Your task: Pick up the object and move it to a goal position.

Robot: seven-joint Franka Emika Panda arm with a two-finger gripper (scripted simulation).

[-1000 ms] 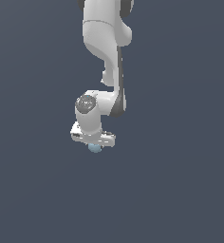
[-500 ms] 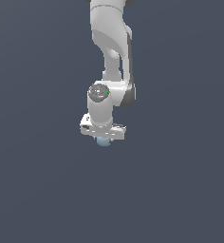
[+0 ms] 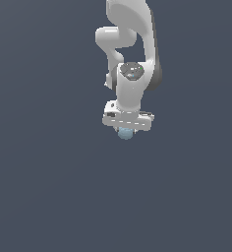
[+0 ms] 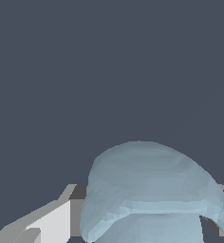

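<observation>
The object (image 3: 125,134) is a small pale blue roundish lump. In the exterior view it peeks out just under my white gripper (image 3: 126,131), which hides most of it. In the wrist view the object (image 4: 147,190) looms large and pale blue between my fingers (image 4: 47,220), one grey-white finger showing on each side of it. My gripper is shut on the object and holds it above the dark grey floor.
The white arm (image 3: 132,59) rises from the gripper toward the upper edge of the exterior view. A plain dark grey surface (image 3: 49,187) fills everything else.
The arm has carried the gripper and the object toward the exterior view's right, step by step. The object has stayed in the gripper.
</observation>
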